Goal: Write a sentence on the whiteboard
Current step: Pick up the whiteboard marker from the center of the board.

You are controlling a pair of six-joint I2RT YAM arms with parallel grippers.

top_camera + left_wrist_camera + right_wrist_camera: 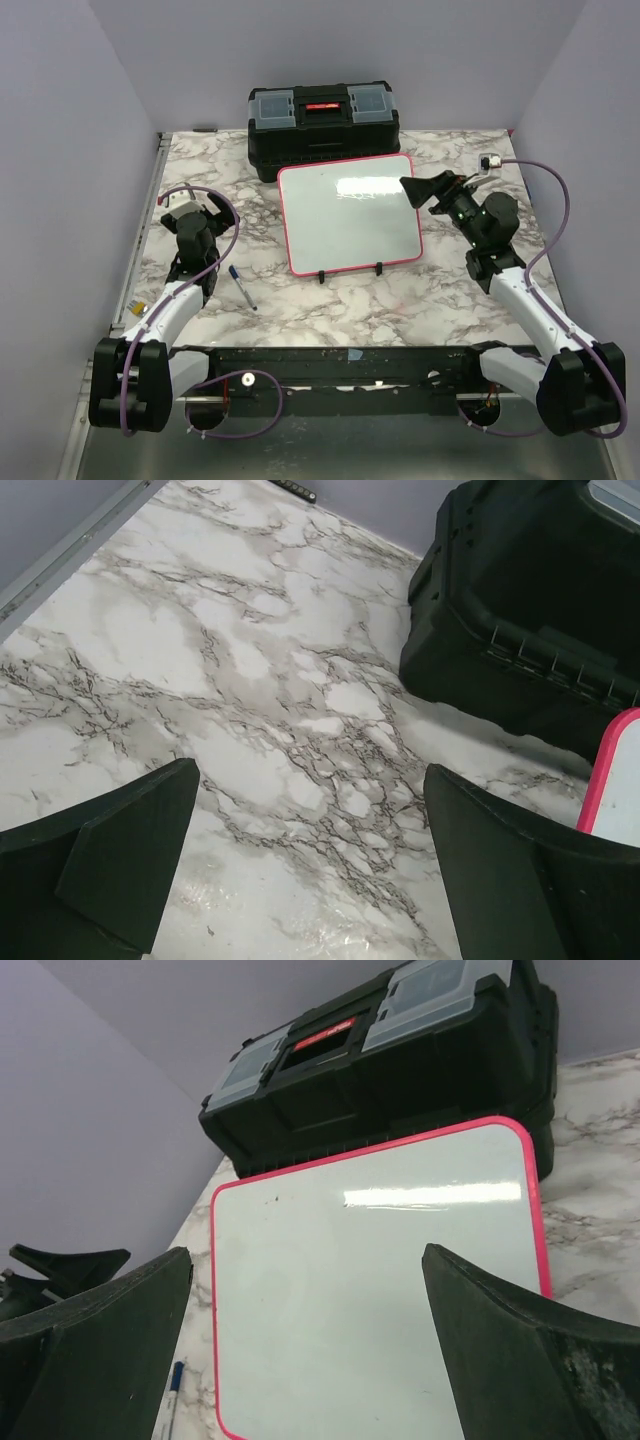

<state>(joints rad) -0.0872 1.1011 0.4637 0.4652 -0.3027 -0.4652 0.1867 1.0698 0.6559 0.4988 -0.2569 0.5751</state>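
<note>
The whiteboard [350,215] with its pink-red frame lies in the middle of the marble table and is blank; no sentence shows on it. It also shows in the right wrist view [380,1290], and its pink corner [612,780] shows in the left wrist view. A blue-capped marker [241,287] lies on the table left of the board's front edge and also shows in the right wrist view [175,1385]. My left gripper [205,205] is open and empty over bare marble [310,870], behind the marker. My right gripper [432,190] is open and empty over the board's right edge [305,1350].
A black toolbox [322,125] with grey lid trays stands right behind the whiteboard, and shows in both wrist views [530,600] [380,1060]. Purple walls close in the sides and back.
</note>
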